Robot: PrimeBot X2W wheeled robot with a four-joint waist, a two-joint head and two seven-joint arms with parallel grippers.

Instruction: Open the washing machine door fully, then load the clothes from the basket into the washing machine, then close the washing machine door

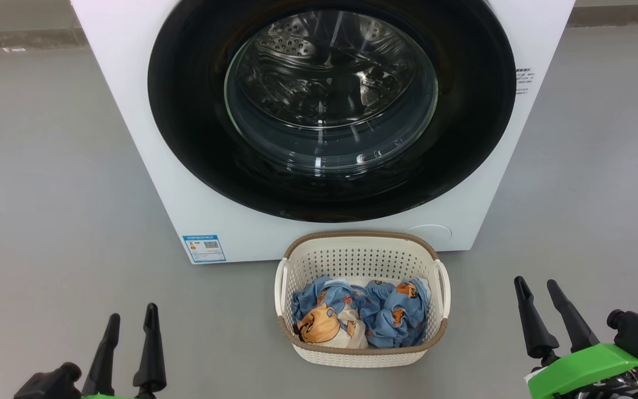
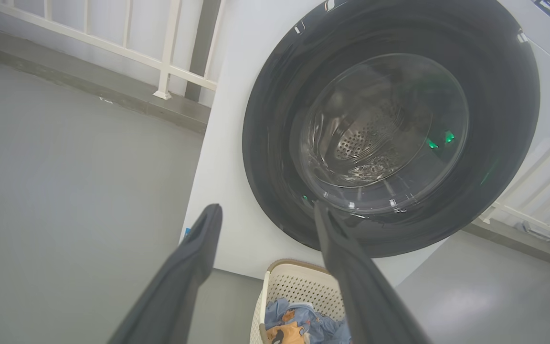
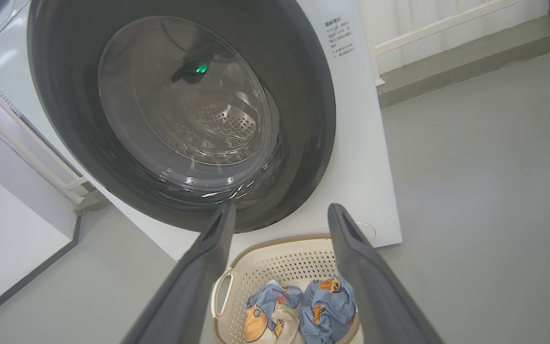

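The white washing machine [image 1: 130, 122] fills the top of the head view, its round black-ringed door [image 1: 331, 105] shut against the front. The steel drum shows through the glass. On the floor just before it stands the cream basket [image 1: 361, 254] with light blue printed clothes [image 1: 363, 316] inside. My left gripper [image 1: 132, 316] hangs open at the lower left, well left of the basket. Over at the lower right my right gripper [image 1: 538, 288] is open too, clear of the basket. Both wrist views look at the door [image 2: 389, 129] [image 3: 179, 110] and the basket [image 2: 299, 282] [image 3: 280, 258].
Grey floor [image 1: 47, 194] spreads on both sides of the machine. A blue label [image 1: 204, 247] sits at the machine's lower left corner. White railings [image 2: 160, 57] and a low kerb run behind it on the left, and more railing [image 2: 542, 191] stands on the right.
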